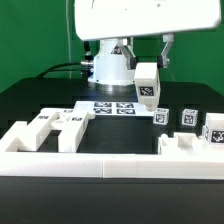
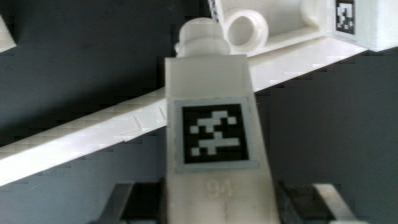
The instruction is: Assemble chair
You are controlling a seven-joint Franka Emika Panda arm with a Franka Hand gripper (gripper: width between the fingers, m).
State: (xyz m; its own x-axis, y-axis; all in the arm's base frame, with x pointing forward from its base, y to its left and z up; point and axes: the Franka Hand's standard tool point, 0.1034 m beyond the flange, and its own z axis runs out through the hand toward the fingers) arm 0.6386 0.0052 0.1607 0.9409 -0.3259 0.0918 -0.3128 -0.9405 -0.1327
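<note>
Far left on the worktop [image 1: 30, 100], at about nine o'clock, chunky white chair parts [image 1: 55, 124] sit bunched just behind the low white wall [image 1: 110, 165]. I can't tell where one part ends and the next begins. In the middle, towards twelve o'clock, the marker board [image 1: 113, 107] lies flat in front of the robot base [image 1: 108, 65].

Just right of that, around one o'clock, the fingers [image 2: 135, 203] are clamped on a chair leg [image 1: 148, 88]. It is held upright with its tag facing me. Whether its foot touches the worktop I can't make out.

Seen from the wrist, the leg runs up the middle of the picture. Its near end is cut off, a peg [image 2: 205, 35] sits at its far tip, and only dark slivers of the fingers show on either side. A rounded white bit beyond it is too blurred to name.

Over at three o'clock, three small tagged pieces [image 1: 187, 117] stand in a row, the last one cropped by the edge. Another white part [image 1: 185, 147] sits against the wall in front of them.
</note>
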